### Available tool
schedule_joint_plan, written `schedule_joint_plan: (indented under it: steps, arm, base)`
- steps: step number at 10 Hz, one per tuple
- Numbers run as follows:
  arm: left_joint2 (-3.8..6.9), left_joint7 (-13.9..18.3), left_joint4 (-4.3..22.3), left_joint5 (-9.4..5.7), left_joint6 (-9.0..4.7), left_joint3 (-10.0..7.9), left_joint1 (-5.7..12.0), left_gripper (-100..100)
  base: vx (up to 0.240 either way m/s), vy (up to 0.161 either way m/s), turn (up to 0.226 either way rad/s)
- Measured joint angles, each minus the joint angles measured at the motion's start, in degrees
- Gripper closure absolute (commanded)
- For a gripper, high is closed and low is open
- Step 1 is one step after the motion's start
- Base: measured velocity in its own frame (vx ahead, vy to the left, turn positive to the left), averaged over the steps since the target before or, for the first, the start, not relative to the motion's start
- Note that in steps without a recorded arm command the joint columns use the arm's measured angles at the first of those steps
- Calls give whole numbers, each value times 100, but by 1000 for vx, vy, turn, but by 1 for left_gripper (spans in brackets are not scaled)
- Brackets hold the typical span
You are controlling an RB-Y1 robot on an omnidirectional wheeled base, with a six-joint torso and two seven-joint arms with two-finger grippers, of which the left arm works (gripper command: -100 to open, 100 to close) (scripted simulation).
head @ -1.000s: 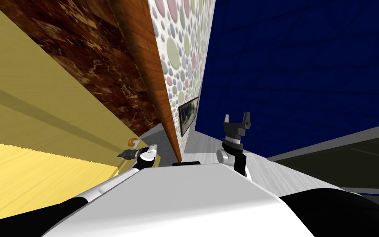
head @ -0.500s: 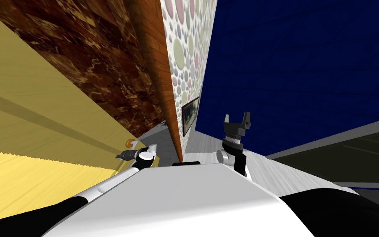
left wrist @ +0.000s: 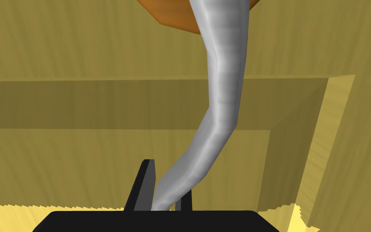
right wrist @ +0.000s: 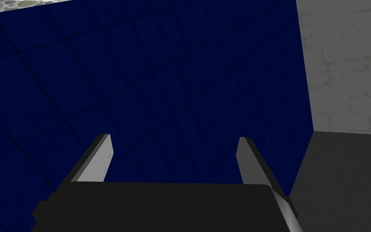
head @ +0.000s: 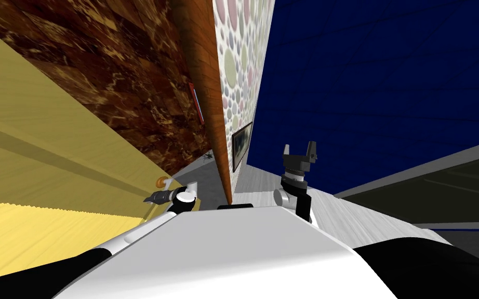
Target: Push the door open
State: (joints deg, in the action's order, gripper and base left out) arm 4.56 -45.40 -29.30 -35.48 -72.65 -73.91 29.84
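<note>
Swinging further off at my left, the yellow panelled wooden door (head: pixel 41 155) shows a wider gap than a second ago; left gripper (head: pixel 153 197) stays pinched on its curved grey lever handle (left wrist: pixel 221 100); right gripper (head: pixel 300 149) hangs spread wide; the push seems to be working.

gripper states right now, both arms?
Left gripper: shut on the door handle.
Right gripper: open, holding nothing.
</note>
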Motion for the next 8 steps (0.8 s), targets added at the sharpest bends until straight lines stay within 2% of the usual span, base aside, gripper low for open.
schedule_joint_plan:
  steps: [2, 3, 6, 7, 8]
  arm:
    - [-15, 1, 23, -44, -98, -72, 15, 100]
    - [-49, -18, -46, -65, -102, -104, 12, 100]
    - [60, 25, 169, -135, -332, -227, 55, 100]
    - [-13, -17, 32, -167, -334, -276, 55, 100]
    - [83, 17, 192, -186, -440, -315, 73, 100]
  base:
    - [-2, 76, -29]
    - [-3, 83, -41]
    - [-4, 123, -67]
    - [-2, 105, -69]
    - [-2, 98, -54]
